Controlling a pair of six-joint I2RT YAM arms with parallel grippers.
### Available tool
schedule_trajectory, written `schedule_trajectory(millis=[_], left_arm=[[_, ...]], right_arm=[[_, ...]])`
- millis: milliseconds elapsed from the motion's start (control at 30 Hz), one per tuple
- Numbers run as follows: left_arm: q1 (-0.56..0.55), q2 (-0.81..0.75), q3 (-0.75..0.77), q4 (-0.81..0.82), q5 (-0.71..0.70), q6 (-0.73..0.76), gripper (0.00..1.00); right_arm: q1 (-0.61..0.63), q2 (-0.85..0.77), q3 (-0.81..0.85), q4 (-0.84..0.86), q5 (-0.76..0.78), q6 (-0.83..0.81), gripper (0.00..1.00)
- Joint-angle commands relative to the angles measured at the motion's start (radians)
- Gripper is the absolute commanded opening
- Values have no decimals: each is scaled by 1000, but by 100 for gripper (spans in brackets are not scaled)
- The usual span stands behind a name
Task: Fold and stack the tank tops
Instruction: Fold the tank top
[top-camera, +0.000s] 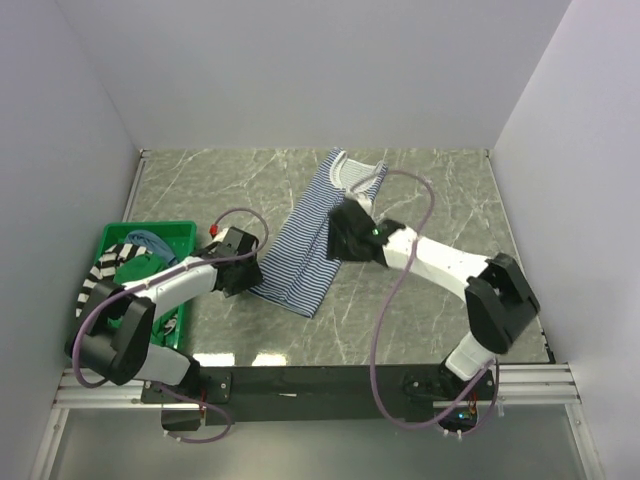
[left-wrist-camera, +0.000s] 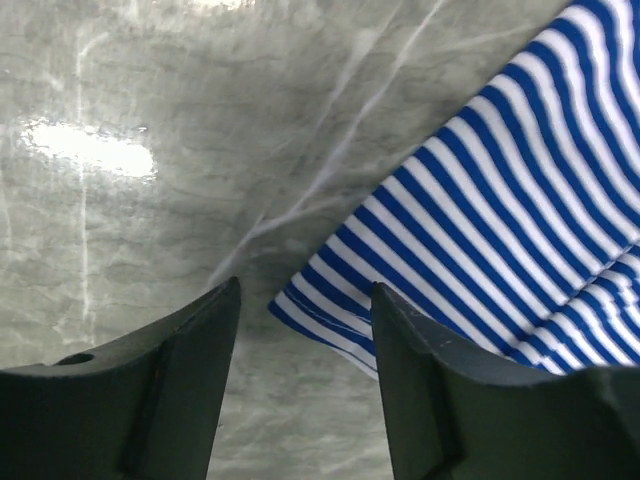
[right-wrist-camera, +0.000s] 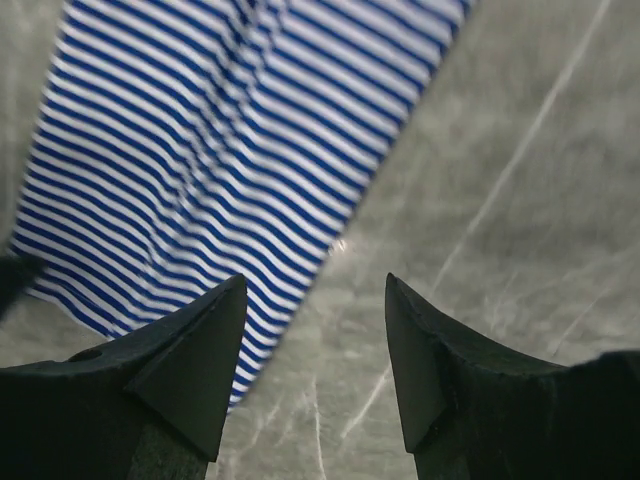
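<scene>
A thin navy-white striped tank top (top-camera: 300, 255) lies on the marble table, folded into a long narrow strip running from far right to near left. My left gripper (top-camera: 250, 278) hovers at its near-left corner. In the left wrist view this gripper (left-wrist-camera: 305, 290) is open and empty, with the top's hem corner (left-wrist-camera: 330, 315) on the table below the gap. My right gripper (top-camera: 338, 245) is over the strip's right edge. It is open and empty in the right wrist view (right-wrist-camera: 315, 280), the striped top (right-wrist-camera: 200, 130) to the left of its fingers. A bold black-white striped top (top-camera: 108, 264) and a dusty blue one (top-camera: 150, 240) lie in the bin.
A rigid green plastic bin (top-camera: 170, 228) stands at the table's left side, beside the left arm. White walls close in the table at the left, back and right. Bare marble table (top-camera: 440, 190) shows right of the striped top.
</scene>
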Motion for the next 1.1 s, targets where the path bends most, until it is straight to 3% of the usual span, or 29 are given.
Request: schedule_trajectory(millis=[0, 100, 333, 433, 667, 867, 1067], left_arm=[[5, 16, -30, 46, -5, -18, 61], [5, 33, -56, 81, -5, -39, 56], [-8, 15, -140, 147, 35, -73, 27], [-65, -10, -174, 147, 46, -114, 22], [-315, -87, -220, 124, 41, -300, 18], [-393, -153, -232, 127, 60, -381, 19], [-412, -185, -205, 57, 43, -335, 36]], right_arm=[[31, -121, -168, 122, -9, 160, 64], [82, -168, -283, 173, -40, 235, 63], [140, -264, -448, 219, -43, 346, 61], [142, -312, -491, 206, -31, 364, 62], [142, -437, -568, 135, -15, 383, 63], [142, -534, -630, 58, 9, 400, 64], [142, -507, -672, 81, -48, 420, 63]])
